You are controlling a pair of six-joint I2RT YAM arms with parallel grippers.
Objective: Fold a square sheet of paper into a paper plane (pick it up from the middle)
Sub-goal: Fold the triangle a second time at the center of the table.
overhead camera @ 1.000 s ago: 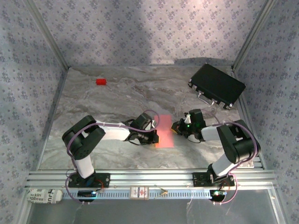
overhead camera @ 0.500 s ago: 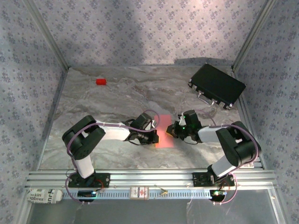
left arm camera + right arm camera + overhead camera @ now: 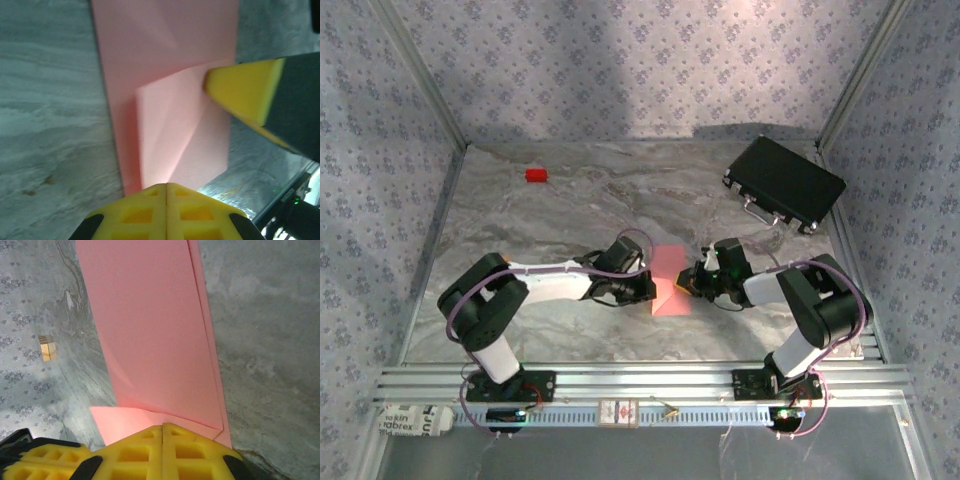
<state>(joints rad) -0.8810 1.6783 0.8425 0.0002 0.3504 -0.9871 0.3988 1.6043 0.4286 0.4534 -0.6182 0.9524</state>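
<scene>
The square sheet of paper [image 3: 670, 266] lies mid-table as a salmon-pink folded rectangle, its near-left corner raised into a flap [image 3: 165, 130]. My left gripper [image 3: 651, 291] is at the sheet's left side, and in the left wrist view its shut jaws [image 3: 166, 186] meet where that flap runs into them. My right gripper [image 3: 692, 284] is shut too, with its tips resting on the sheet's right edge. In the right wrist view the paper [image 3: 150, 330] stretches away from the shut right gripper [image 3: 163, 427]. A yellow finger of the right gripper [image 3: 245, 90] touches the flap's far corner.
A small red block [image 3: 536, 175] sits at the back left. A black rectangular case [image 3: 784, 184] lies at the back right. Patterned walls enclose the marble table, and an aluminium rail [image 3: 640, 380] runs along the near edge.
The right gripper has moved left onto the paper's right edge. The left gripper has risen a little, and the sheet's near-left corner now stands up as a flap.
</scene>
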